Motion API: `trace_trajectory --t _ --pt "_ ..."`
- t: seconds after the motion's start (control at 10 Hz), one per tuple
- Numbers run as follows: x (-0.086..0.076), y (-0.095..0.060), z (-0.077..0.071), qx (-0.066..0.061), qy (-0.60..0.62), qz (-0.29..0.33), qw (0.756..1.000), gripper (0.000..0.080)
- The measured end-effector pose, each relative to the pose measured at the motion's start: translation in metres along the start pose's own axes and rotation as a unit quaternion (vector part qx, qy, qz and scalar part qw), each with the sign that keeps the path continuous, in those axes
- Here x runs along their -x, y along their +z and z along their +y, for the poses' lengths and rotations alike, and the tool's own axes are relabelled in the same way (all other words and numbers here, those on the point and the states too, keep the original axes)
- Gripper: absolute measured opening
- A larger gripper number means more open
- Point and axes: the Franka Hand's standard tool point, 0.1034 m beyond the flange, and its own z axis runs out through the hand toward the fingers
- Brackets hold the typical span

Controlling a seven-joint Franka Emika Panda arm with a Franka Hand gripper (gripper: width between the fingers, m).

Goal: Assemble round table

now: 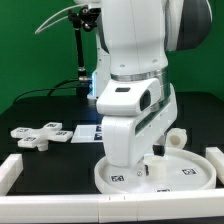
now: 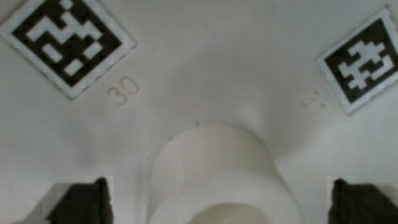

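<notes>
The large round disc (image 1: 190,176) lies flat at the front of the table, with tags on its face. In the wrist view its white surface (image 2: 214,70) fills the frame, with two tags at the corners. The short cylindrical leg (image 2: 221,165) stands upright on the disc. My gripper (image 1: 150,166) is low over the disc's middle. It is open (image 2: 222,208): the dark fingers (image 2: 80,202) stand wide on either side of the leg and do not touch it. The cross-shaped foot piece (image 1: 38,135) lies on the black table at the exterior view's left.
The marker board (image 1: 84,131) lies flat behind the disc, next to the foot piece. White border rails run along the left (image 1: 14,170), the right (image 1: 214,156) and the front (image 1: 60,210). A black stand (image 1: 79,55) rises at the back.
</notes>
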Motion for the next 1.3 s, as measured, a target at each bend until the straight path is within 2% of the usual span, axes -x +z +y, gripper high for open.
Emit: trace_trajectory --t 0.1,0.3,0.5,0.7,1.1,1.3 --pt "0.008 -0.007 0.000 0.001 0.006 -0.002 1.000 0.0635" --pt "0.016 -0.019 -0.012 0.006 0.025 -0.003 1.000 0.0645" --pt "0.029 -0.033 -0.028 0.020 0.070 -0.002 0.997 0.0649" --pt "0.035 -0.035 -0.048 0.018 0.124 -0.007 0.992 0.0649" --pt "0.035 -0.033 -0.051 0.017 0.138 -0.007 0.990 0.0649" --pt "0.034 -0.033 -0.052 0.016 0.218 -0.004 0.976 0.0649"
